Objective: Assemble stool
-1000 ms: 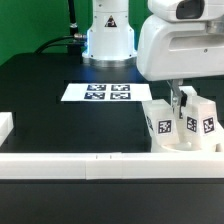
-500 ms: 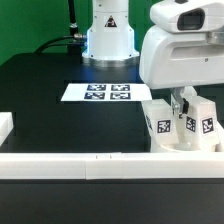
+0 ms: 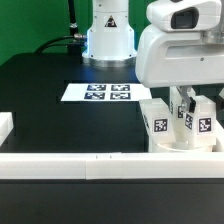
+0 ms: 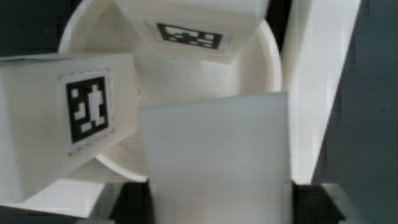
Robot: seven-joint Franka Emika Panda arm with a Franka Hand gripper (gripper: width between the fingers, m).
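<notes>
The white round seat [image 3: 186, 146] lies at the exterior view's right, by the front rail. Three blocky tagged legs stand on it: one on the left [image 3: 156, 121], one on the right [image 3: 206, 124], and a middle one [image 3: 186, 122]. My gripper [image 3: 181, 104] reaches down over the right leg and is shut on it. In the wrist view this leg [image 4: 214, 150] fills the space between my dark fingers [image 4: 146, 205], at my gripper [image 4: 217, 205]. A neighbouring leg [image 4: 75, 112] with its tag stands beside it. The curved seat [image 4: 258, 70] lies behind.
The marker board [image 3: 97, 93] lies flat in the middle of the black table. A long white rail [image 3: 70, 165] runs along the front edge, with a short white block [image 3: 5, 128] at the left. The robot base [image 3: 108, 35] stands at the back.
The arm's white wrist housing has moved down a little. The gripper stays down on the right leg, and the legs appear slightly shifted.
</notes>
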